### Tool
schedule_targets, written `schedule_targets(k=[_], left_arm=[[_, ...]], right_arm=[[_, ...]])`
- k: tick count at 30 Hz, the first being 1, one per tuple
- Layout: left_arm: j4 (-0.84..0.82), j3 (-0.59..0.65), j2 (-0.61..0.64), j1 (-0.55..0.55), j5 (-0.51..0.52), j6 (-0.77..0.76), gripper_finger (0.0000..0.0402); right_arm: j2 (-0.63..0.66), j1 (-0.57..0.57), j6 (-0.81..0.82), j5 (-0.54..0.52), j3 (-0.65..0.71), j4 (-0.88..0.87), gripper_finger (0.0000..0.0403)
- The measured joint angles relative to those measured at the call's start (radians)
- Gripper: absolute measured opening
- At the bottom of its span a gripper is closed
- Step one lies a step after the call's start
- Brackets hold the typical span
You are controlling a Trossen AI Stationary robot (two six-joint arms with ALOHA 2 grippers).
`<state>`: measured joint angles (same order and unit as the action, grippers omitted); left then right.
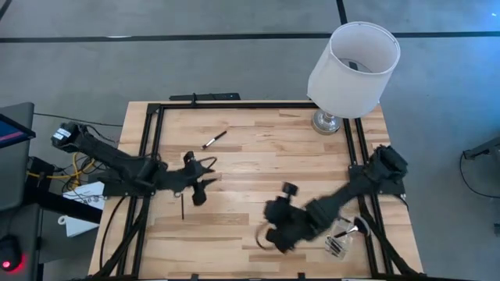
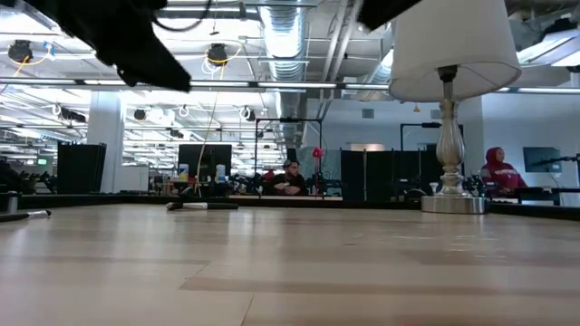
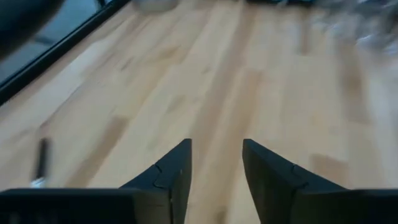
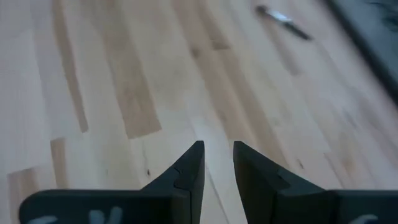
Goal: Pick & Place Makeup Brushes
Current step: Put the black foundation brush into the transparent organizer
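One black makeup brush (image 1: 215, 140) lies flat on the wooden table at the far left of centre; it also shows in the right wrist view as brush (image 4: 281, 20). A second thin brush (image 1: 182, 206) lies flat near my left gripper (image 1: 201, 187), out of its wrist view. My left gripper (image 3: 216, 163) hovers open over bare wood. My right gripper (image 1: 273, 226) hangs over the table's near middle, and in its wrist view my right gripper (image 4: 217, 160) is open with nothing between the fingers.
A white-shaded lamp (image 1: 353, 66) stands at the far right corner. A clear holder (image 1: 342, 236) with a brush in it sits by the near right edge. A black frame rail (image 1: 234, 105) runs around the table. Bare wood lies between the two arms.
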<state>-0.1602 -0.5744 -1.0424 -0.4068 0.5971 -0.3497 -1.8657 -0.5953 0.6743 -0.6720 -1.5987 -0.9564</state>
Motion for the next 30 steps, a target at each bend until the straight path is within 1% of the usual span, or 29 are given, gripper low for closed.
schedule_targets(k=[2, 4, 6, 9, 10, 13, 15, 17, 19, 20, 23, 27, 29, 30], left_arm=[[-0.067, -0.012, 0.0, 0.07, -0.022, 0.003, 0.0134], [-0.127, -0.016, 0.0, 0.153, -0.053, 0.024, 0.0133], [-0.156, -0.016, 0.0, 0.244, -0.115, 0.046, 0.0138], [-0.171, -0.016, 0.0, 0.384, -0.24, 0.086, 0.0156], [-0.171, -0.016, 0.0, 0.427, -0.264, 0.106, 0.0165], [-0.173, -0.016, -0.001, 0.544, -0.28, 0.158, 0.0194], [-0.172, -0.017, -0.016, 0.615, -0.284, 0.184, 0.0212], [-0.172, -0.017, -0.045, 0.68, -0.318, 0.193, 0.0228], [-0.172, -0.017, -0.096, 0.723, -0.357, 0.194, 0.0238], [-0.171, -0.016, -0.126, 0.736, -0.36, 0.194, 0.024], [-0.129, -0.016, -0.225, 0.766, -0.345, 0.214, 0.0239], [-0.025, -0.016, -0.33, 0.81, -0.298, 0.256, 0.0228], [0.018, -0.016, -0.363, 0.838, -0.296, 0.272, 0.0224], [0.03, -0.016, -0.375, 0.851, -0.313, 0.278, 0.0222]], right_arm=[[-0.001, 0.054, -0.132, 0.086, 0.015, 0.07, 0.0077], [-0.001, 0.102, -0.228, 0.144, 0.017, 0.099, 0.0077], [0.0, 0.147, -0.301, 0.176, 0.017, 0.106, 0.0077], [0.0, 0.209, -0.392, 0.184, 0.017, 0.109, 0.0077], [0.0, 0.23, -0.418, 0.187, 0.017, 0.109, 0.0077], [0.001, 0.289, -0.475, 0.194, 0.017, 0.115, 0.0077], [0.001, 0.326, -0.481, 0.207, 0.017, 0.117, 0.0077], [0.001, 0.356, -0.474, 0.238, 0.017, 0.117, 0.0077], [0.001, 0.372, -0.474, 0.28, 0.017, 0.118, 0.0077], [0.001, 0.375, -0.475, 0.293, 0.017, 0.123, 0.0077], [0.001, 0.37, -0.497, 0.317, 0.017, 0.137, 0.0077], [0.0, 0.348, -0.514, 0.318, 0.017, 0.137, 0.0077], [0.0, 0.335, -0.528, 0.318, 0.017, 0.136, 0.0077], [0.0, 0.329, -0.539, 0.318, 0.017, 0.136, 0.0077]])
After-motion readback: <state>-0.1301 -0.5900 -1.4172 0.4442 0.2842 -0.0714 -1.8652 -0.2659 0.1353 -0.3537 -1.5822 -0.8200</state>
